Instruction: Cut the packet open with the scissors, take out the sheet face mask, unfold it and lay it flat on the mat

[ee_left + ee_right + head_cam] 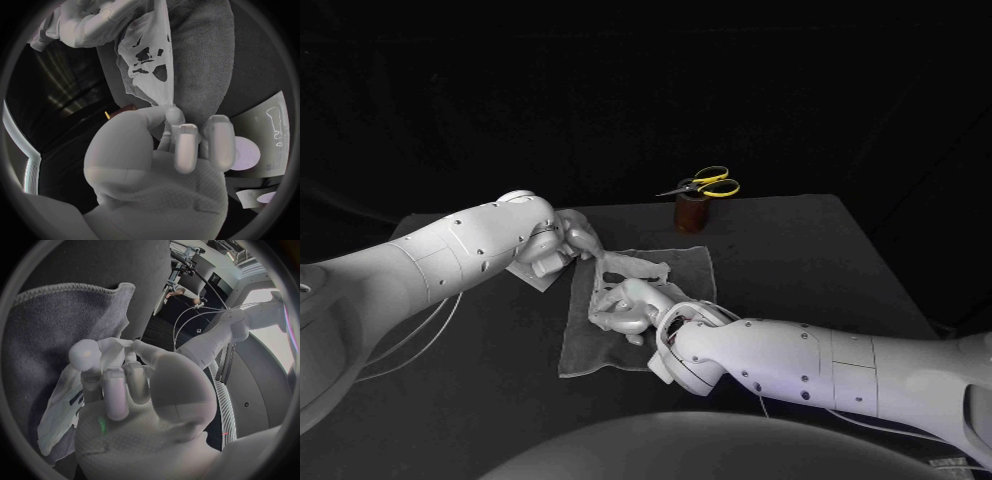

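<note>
One mat point(596, 350) lies below; over it the mask point(639, 268) is stretched, not yet flat. Left hand point(567, 245) and right hand point(629, 308) each pinch an edge. We judge uneven pulling could tear it or drop it crumpled.

Cloth, a thin sheet and smooth shells on a matt black table point(805, 255).
At the centre of the frame the mat point(596, 352) is grey woven cloth, soft and slightly fuzzy, with a stitched hem. The sheet mask point(639, 268) is thin, pale, limp material, creased and cut with holes. The left hand point(571, 240) and right hand point(629, 306) look silver and satin-matt, with smooth fingertips point(186, 150) and finely dimpled palm skin. The left arm point(444, 262) and right arm point(826, 365) wear smooth white shells with a slight gloss. Above centre, the scissors point(710, 184) have glossy yellow plastic handles, and the holder point(689, 213) is matt brown. Left of centre, the packet point(534, 272) looks smooth and pale.
</note>
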Robot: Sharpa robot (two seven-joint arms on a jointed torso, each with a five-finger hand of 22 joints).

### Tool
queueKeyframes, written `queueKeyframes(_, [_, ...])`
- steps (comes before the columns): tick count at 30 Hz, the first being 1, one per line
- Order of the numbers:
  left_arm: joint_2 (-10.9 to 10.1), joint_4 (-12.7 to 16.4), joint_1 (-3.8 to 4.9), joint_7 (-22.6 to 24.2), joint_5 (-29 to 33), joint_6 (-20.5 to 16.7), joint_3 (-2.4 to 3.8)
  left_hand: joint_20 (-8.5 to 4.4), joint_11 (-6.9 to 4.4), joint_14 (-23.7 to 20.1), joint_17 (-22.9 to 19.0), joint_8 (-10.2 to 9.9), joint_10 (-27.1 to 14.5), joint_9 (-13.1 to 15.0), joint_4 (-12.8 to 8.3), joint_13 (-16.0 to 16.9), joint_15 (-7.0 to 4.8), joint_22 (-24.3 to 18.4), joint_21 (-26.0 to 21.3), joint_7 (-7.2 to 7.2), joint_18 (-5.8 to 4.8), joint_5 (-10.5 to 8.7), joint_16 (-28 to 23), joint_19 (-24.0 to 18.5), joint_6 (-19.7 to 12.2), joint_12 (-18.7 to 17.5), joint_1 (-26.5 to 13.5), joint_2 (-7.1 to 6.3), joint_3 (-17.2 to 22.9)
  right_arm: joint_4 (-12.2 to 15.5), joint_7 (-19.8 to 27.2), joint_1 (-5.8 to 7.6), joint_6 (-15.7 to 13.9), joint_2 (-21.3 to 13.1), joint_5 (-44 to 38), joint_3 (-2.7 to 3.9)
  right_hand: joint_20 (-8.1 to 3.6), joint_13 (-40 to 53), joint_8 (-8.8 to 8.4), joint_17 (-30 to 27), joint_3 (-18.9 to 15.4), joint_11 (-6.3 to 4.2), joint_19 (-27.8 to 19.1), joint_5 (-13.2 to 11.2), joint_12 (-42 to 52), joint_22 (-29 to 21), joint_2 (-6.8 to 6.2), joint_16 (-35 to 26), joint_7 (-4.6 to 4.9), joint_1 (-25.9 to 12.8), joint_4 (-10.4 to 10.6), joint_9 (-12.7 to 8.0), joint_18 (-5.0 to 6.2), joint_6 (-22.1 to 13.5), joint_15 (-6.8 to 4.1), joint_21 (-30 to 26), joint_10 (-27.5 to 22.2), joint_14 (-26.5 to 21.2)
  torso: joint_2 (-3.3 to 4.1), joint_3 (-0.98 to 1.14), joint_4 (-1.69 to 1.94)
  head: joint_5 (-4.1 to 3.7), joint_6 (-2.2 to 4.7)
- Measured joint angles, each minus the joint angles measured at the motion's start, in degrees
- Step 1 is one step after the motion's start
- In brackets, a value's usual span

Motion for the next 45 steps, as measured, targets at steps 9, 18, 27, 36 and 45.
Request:
queueKeyframes(9, [0.0, -0.3, -0.03, 0.4, 0.0, -1.3, 0.01, 0.0, 0.04, 0.0, 0.0, 0.0, 0.0, -0.1, 0.0, -0.1, 0.0, 0.0, 0.0, 0.0, 0.0, 0.01, 0.0, 0.0, 0.0, 0.0, -0.1, -0.05, -0.3, -1.9, 2.8, -0.03, -0.5, 1.1, 1.1, -0.01, 0.79, 0.0, -2.3, 0.0, -4.2, 1.05, -0.8, -0.1, -0.9, 0.0, -2.26, -0.2, 1.39, -0.1, 1.0, -1.2, 0.0, -3.1, 0.87, -1.7, 0.1, 0.0, 0.01, 0.03, 0.01, 0.06, 0.0])
queueKeyframes(18, [0.1, -0.5, -0.04, -0.2, 0.0, -1.1, 0.01, 0.21, 0.54, 0.2, 0.0, -0.8, -0.9, -0.9, -0.4, -0.8, 0.2, 0.0, 0.0, 0.23, 0.01, 0.01, 0.0, -0.2, -0.4, 0.0, -0.2, -2.65, -3.3, -2.5, 3.2, -0.02, 4.2, 1.4, 1.5, 0.0, 1.83, 0.0, -5.58, 0.0, -10.7, 1.53, -1.8, -0.1, -2.9, 0.0, -4.82, -0.4, 1.71, -0.9, 2.7, -2.5, 0.88, -8.8, 1.4, -3.9, 0.1, 0.1, 0.01, 0.02, 0.06, 0.4, 0.0])
queueKeyframes(27, [0.1, -0.6, -0.04, -1.8, 0.0, -0.3, 0.01, 0.54, 1.12, 0.1, 0.0, -2.1, -1.5, -2.0, -0.2, -1.6, 0.93, 0.0, -0.2, 1.05, 0.0, 0.01, -0.1, -0.5, -1.6, 0.0, -0.4, -4.38, -5.4, -2.2, 3.1, -0.02, 7.5, 0.7, 1.2, 0.0, 1.83, 0.0, -6.17, -0.1, -12.7, 1.55, -1.8, -0.1, -2.9, 0.0, -5.33, -0.4, 1.71, -0.4, 2.9, -2.7, 0.88, -10.0, 1.48, -3.9, 0.1, 0.2, 0.01, 0.02, 0.08, 0.77, 0.0])
queueKeyframes(36, [-0.1, -0.3, -0.04, -3.1, -0.6, -0.2, 0.01, 1.04, 1.32, 0.2, 0.0, -2.9, -2.4, -2.7, 0.3, -2.5, 1.02, 0.0, -0.4, 1.34, 0.0, 0.0, -0.1, -0.6, -2.3, 0.0, -0.7, -5.41, -7.1, -1.1, 2.6, -0.02, 10.4, -0.1, -1.0, 0.02, 1.19, 0.0, -7.96, 0.0, -14.7, 0.05, -1.8, -0.1, -2.5, 0.0, -4.12, -0.6, 0.38, 1.1, 2.9, -4.0, 0.86, -14.1, 0.5, -3.9, 0.1, 0.1, 0.03, 0.0, 0.05, 1.18, 0.0])
queueKeyframes(45, [-0.1, -0.3, -0.04, -3.4, -1.1, -0.5, 0.01, 1.04, 1.32, 0.2, 0.0, -2.7, -2.4, -2.9, 0.4, -2.5, 1.43, 0.0, -0.4, 1.21, 0.01, 0.0, -0.1, -0.6, -1.2, 0.0, 1.0, -3.66, -7.0, -0.5, 0.5, -0.02, 14.0, -0.3, -6.8, 0.03, -0.26, 0.0, -11.85, 0.0, -17.9, -1.7, -0.8, 0.0, -1.4, 0.0, -3.47, 0.1, -1.61, 2.3, 3.3, -7.7, 0.81, -24.9, -1.12, -2.2, 0.0, 0.1, 0.04, -0.01, 0.06, 1.43, 0.0])
